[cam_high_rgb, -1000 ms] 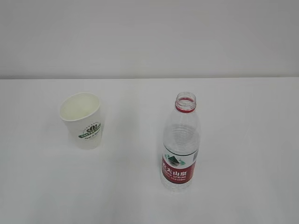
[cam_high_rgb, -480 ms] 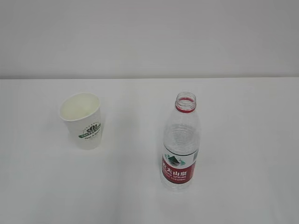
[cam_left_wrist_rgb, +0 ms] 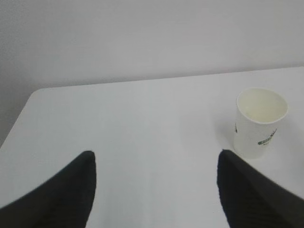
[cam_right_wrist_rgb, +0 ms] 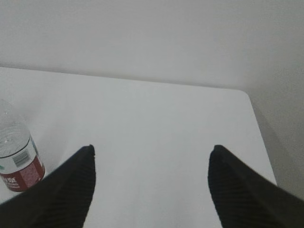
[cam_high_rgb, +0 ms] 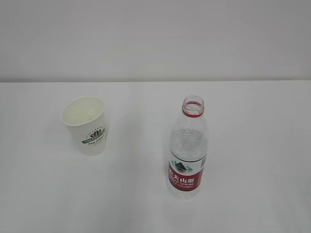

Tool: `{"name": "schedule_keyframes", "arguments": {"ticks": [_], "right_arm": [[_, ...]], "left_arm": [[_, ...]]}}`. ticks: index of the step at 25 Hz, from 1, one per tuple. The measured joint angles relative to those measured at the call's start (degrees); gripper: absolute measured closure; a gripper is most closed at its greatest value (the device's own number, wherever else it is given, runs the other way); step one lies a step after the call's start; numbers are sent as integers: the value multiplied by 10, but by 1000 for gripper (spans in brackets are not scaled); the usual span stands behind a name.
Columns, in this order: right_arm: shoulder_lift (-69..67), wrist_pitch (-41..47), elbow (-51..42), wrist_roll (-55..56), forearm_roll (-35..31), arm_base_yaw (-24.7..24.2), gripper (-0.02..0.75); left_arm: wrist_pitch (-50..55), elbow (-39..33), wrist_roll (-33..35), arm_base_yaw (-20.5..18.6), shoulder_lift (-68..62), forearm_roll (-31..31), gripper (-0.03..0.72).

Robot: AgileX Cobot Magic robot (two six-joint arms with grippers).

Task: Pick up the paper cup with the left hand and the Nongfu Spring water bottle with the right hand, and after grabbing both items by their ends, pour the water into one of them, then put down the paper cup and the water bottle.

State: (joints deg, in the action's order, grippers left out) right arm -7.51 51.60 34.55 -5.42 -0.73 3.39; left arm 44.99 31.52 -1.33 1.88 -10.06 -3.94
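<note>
The white paper cup (cam_high_rgb: pixel 85 124) with a green logo stands upright on the left of the table; the left wrist view has the cup (cam_left_wrist_rgb: pixel 260 122) ahead and to the right. The uncapped Nongfu Spring water bottle (cam_high_rgb: pixel 187 150) stands upright to the cup's right; only its labelled lower part (cam_right_wrist_rgb: pixel 16 161) shows at the left edge of the right wrist view. My left gripper (cam_left_wrist_rgb: pixel 155 159) is open over bare table, with nothing between its fingers. My right gripper (cam_right_wrist_rgb: pixel 151 154) is also open and empty, to the right of the bottle. Neither gripper appears in the exterior view.
The white table (cam_high_rgb: pixel 252 126) ends at a pale wall behind. Its left rear corner (cam_left_wrist_rgb: pixel 38 92) shows in the left wrist view, and its right edge (cam_right_wrist_rgb: pixel 259 128) in the right wrist view.
</note>
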Motion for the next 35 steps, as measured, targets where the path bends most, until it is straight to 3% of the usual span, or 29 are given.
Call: {"name": "schedule_keyframes", "arguments": {"ticks": [16,35], "right_arm": [[-83,-152,0,-43,-3,0,183],[-209,-231,28,-45,-3,0,183]], "left_arm": [[-131,0,0,0,-73,-2,109],[-179,63,0,0,-208,-23,109]]}}
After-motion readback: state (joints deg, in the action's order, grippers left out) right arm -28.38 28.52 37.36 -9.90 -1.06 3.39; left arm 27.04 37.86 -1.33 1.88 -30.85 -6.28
